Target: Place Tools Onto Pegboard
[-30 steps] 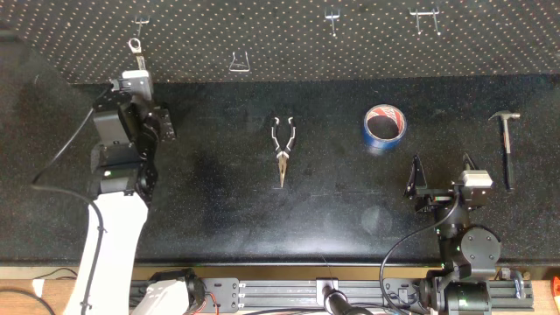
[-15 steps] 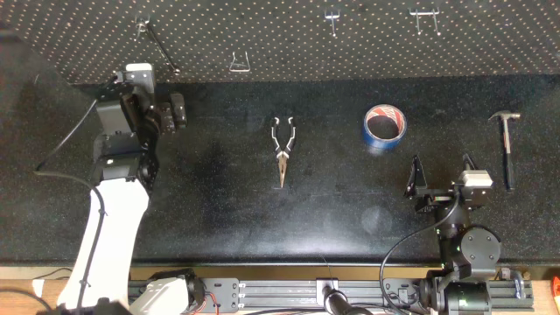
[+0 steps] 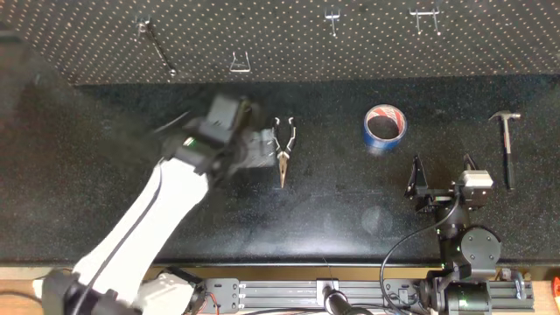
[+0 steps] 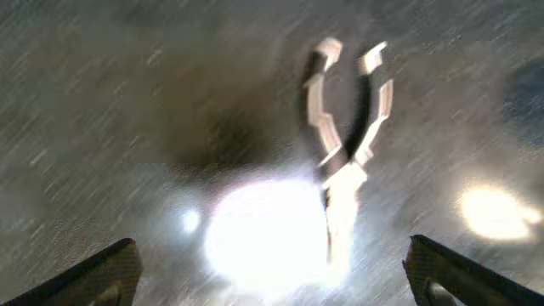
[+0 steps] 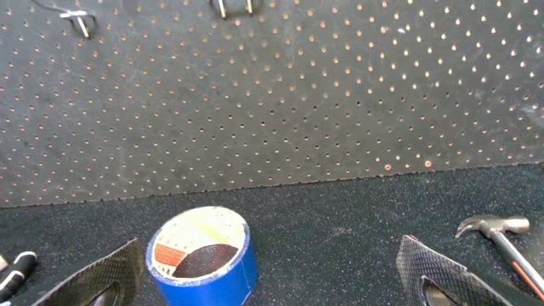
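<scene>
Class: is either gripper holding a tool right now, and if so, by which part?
Nothing is held. The left gripper is open above the pliers, its fingers clear of them. The right gripper is open and empty.

Black table [image 3: 332, 210] carries 3 things — pliers [image 3: 282, 162], tape roll [image 5: 202, 285], hammer [image 3: 505, 149].

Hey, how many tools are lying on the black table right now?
3: the pliers at the middle of the table, the blue tape roll to their right, and the hammer at the far right. A wrench hangs on the pegboard, not counted.
</scene>
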